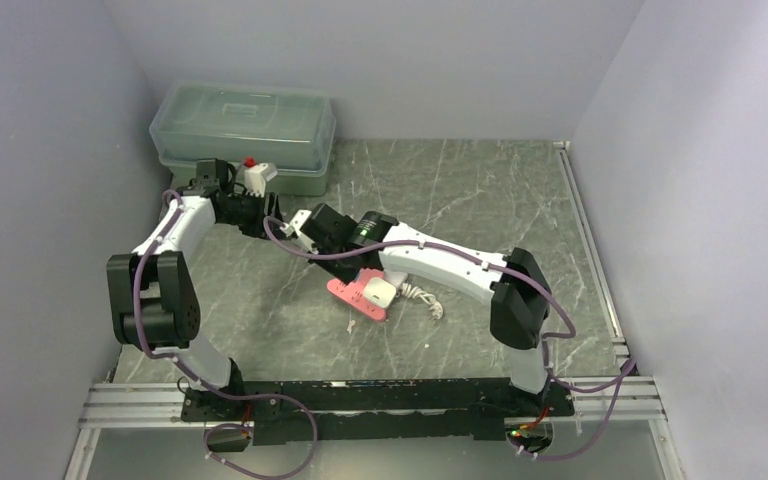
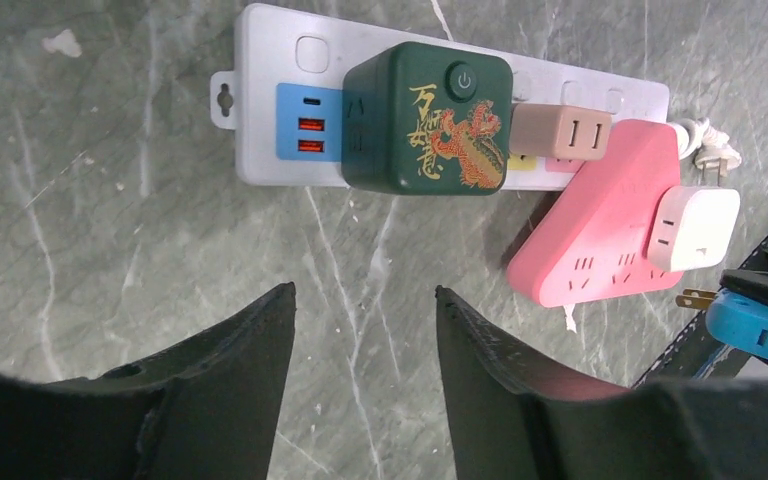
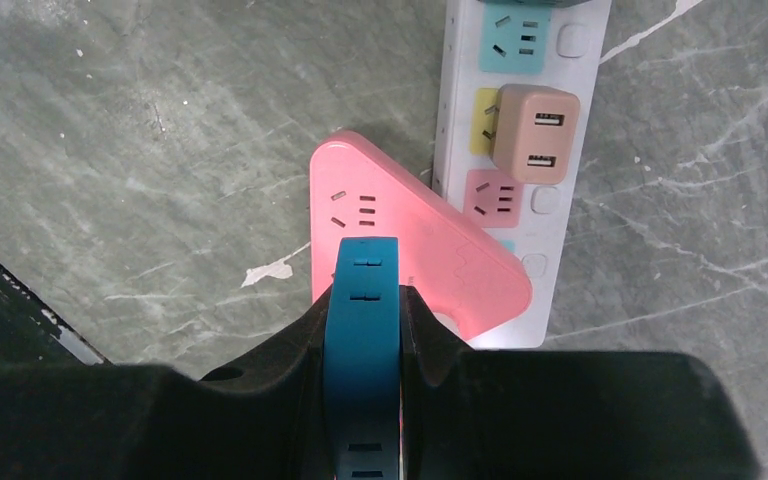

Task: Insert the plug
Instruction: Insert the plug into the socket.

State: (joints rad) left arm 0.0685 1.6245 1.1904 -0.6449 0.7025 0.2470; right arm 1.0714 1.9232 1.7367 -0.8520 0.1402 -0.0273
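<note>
Grey-green marbled worktop [image 2: 110,250] carries everything. The right gripper [image 3: 362,330] is clamped on the flat blue plug [image 3: 362,285], held over the pink triangular socket block [image 3: 360,195] beneath its tips, prongs unseated. The left gripper [image 2: 363,295] stands apart, empty. Judging by this, aligning and pushing in are not yet done.

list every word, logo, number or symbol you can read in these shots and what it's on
Power sign, a circle with a stroke: on the round button of the green cube adapter.
Gold Chinese characters beside a dragon on that adapter: the first looks like "万", the rest are too stylised to read.
White power strip, pink power strip, blue plug: no readable text.
</note>
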